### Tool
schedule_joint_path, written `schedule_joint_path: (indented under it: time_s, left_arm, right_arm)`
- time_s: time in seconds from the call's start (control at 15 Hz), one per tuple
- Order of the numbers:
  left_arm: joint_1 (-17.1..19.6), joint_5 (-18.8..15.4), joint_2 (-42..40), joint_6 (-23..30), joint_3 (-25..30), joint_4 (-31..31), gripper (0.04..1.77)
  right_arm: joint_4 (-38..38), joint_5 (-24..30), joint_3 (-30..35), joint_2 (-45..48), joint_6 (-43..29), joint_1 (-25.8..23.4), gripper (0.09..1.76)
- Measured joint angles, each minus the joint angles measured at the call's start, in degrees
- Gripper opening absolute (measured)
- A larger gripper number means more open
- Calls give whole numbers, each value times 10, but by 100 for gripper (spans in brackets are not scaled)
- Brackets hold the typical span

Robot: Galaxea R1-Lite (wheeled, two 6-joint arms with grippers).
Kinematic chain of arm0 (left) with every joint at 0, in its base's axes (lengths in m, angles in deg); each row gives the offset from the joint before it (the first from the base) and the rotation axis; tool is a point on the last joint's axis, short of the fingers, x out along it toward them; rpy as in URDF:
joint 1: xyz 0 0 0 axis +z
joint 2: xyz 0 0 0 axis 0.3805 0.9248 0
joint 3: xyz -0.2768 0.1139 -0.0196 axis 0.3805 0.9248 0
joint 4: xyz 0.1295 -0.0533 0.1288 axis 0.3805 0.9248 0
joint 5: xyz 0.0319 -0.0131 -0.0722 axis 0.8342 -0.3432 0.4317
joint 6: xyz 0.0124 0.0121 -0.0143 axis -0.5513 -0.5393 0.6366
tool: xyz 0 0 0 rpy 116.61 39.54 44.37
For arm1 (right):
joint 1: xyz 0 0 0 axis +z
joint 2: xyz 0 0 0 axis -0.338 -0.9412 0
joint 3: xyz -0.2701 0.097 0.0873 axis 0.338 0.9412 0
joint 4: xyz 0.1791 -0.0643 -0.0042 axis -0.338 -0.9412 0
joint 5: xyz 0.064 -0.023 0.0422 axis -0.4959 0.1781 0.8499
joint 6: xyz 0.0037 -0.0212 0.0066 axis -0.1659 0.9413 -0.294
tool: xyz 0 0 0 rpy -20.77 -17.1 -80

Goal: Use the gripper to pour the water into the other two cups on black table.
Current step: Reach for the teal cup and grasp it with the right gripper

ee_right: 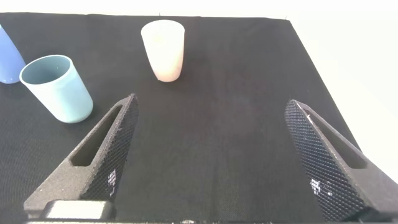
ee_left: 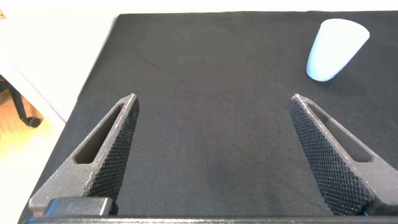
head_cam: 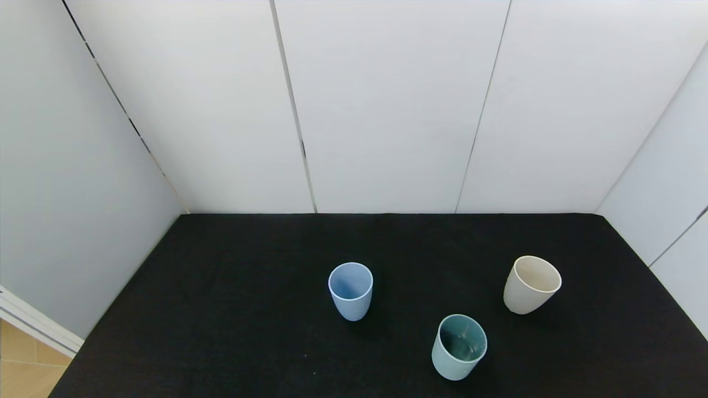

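Three cups stand upright on the black table. The periwinkle blue cup is in the middle, the cream-beige cup at the right, the pale teal-green cup nearest the front, with faint glints of water inside. My left gripper is open and empty over bare cloth, the blue cup far ahead of it. My right gripper is open and empty, with the teal cup and the beige cup ahead of it. Neither arm shows in the head view.
White wall panels close the table at the back and both sides. The table's left edge drops to a wooden floor. Bare black cloth lies around the cups.
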Motion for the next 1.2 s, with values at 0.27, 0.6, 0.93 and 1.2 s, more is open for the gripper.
schedule_joint_path:
  time_s: [0.27,0.6,0.93,1.2]
  left_arm:
    - [0,0,0,0,0,0,172]
    - [0,0,0,0,0,0,172]
    - [0,0,0,0,0,0,172]
    - [0,0,0,0,0,0,172]
  right_arm:
    - [0,1,0,0,2,0,171]
    - [-6,9,-3,0,16,0,171]
    - [-94,42,-96,-12,13,1,171]
    - [-115,98,-180,-94,5,-3,171]
